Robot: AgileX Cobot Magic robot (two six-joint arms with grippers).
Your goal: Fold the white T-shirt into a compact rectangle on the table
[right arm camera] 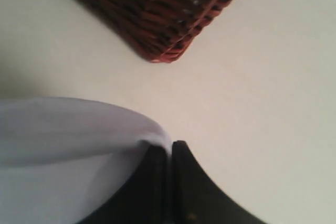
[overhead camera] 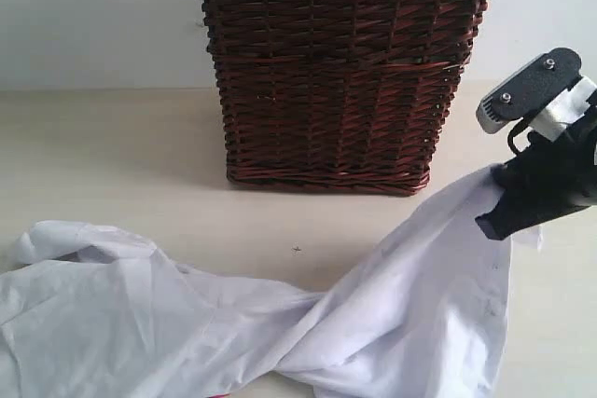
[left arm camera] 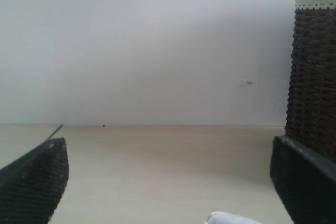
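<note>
The white T-shirt (overhead camera: 233,323) lies crumpled across the front of the cream table (overhead camera: 112,156). Its right end rises in a taut peak to my right gripper (overhead camera: 494,221), which is shut on the cloth above the table. In the right wrist view the two black fingers (right arm camera: 152,182) press together with the white T-shirt (right arm camera: 68,145) pinched at their tips. The left gripper (left arm camera: 168,182) is open, its fingers wide apart over bare table (left arm camera: 157,161), with a small bit of white cloth (left arm camera: 231,219) showing at the frame's edge. That gripper is out of the exterior view.
A dark brown wicker basket (overhead camera: 340,72) (left arm camera: 315,77) with a lace-trimmed liner stands at the back middle of the table, just behind the lifted cloth. It also shows beside the left gripper's finger and beyond the right gripper (right arm camera: 157,9). A pale wall lies behind.
</note>
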